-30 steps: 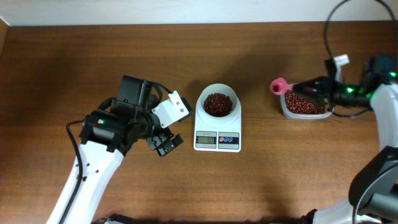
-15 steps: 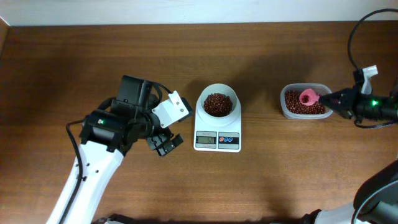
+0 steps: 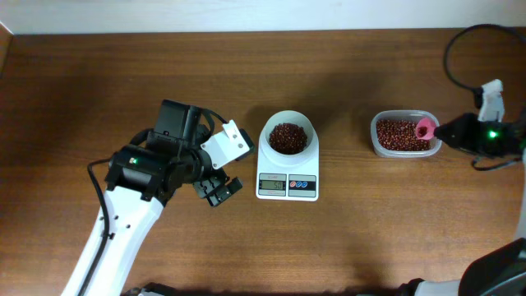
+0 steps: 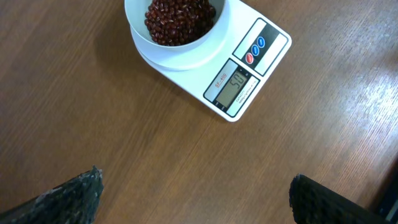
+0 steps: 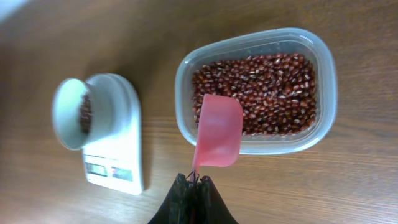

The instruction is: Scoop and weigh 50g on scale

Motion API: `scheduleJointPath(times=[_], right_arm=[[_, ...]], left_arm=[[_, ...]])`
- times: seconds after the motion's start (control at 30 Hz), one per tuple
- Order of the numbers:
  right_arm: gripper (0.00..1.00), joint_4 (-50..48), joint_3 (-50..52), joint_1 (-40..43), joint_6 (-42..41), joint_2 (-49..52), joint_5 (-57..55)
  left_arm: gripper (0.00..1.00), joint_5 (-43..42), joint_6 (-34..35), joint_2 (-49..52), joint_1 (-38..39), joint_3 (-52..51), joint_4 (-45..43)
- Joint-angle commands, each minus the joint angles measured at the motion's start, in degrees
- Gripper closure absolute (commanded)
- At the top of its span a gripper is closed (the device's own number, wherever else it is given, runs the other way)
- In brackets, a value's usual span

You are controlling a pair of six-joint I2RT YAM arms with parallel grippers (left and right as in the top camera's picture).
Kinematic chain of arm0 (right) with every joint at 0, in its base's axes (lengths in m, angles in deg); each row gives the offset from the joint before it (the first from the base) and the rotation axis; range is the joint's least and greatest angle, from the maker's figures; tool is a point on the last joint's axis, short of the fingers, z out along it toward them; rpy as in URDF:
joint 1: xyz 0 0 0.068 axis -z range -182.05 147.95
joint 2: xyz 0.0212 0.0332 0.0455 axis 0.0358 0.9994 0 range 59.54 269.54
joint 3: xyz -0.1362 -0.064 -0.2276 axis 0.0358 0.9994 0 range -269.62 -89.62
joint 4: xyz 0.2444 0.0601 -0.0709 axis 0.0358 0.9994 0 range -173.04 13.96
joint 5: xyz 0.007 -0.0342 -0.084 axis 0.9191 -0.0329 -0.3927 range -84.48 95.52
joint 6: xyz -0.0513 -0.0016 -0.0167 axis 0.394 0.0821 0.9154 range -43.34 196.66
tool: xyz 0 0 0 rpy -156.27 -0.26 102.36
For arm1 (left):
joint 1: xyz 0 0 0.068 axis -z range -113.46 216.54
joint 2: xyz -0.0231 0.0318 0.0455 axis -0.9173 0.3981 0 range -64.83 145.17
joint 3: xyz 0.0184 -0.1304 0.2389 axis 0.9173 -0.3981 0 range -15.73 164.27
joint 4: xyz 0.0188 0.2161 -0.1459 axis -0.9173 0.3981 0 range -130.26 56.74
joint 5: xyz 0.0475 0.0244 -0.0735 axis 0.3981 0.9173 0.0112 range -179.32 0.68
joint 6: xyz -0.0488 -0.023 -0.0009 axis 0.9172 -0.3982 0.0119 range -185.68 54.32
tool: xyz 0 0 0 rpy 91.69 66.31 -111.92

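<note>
Left gripper [image 4: 199, 200]: fingers spread wide, holding nothing, hovering over bare wood just left of the scale.
Table [image 3: 123, 74]: dark brown wood grain with a soft sheen in the left wrist view.
Scale [image 3: 288, 186]: white, mid-table, display and blue and red buttons on its near end; digits reading about 50.
Bowl [image 3: 269, 130]: round, white, on the scale's far end, holding a heap of red-brown beans [image 3: 288, 138].
Right gripper [image 5: 194, 185]: pinched tight on the pink scoop's handle.
Scoop [image 5: 219, 132]: cup over the tub's rim and bean layer.
Tub [image 5: 324, 56]: clear, well right of the scale.
Room: pale wall strip [image 3: 246, 12] past the far edge; black cable [image 3: 450, 51] looping at right.
</note>
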Motion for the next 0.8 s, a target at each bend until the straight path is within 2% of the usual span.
scheduleJointPath(times=[0.0,0.3,0.67,0.77], right_arm=[[0.96,-1.62,-0.85,-5.57,-3.41,-1.57,-13.94],[0.96,-6.6,-0.85,-23.65,-5.14,-1.57,-38.93],[0.96,-6.23,-0.85,-34.71,-5.2,-1.57,-64.22],[0.96,-5.49,-0.85,-37.11,-7.08,-1.57,-64.7]], left_arm=[[0.01,-0.66,-0.92,-0.59,-0.24,0.85,-0.09],[0.01,-0.66,-0.92,-0.59,-0.24,0.85,-0.07],[0.01,-0.66,-0.9,-0.59,-0.24,0.85,-0.09],[0.01,-0.66,-0.92,-0.59,-0.24,0.85,-0.09]])
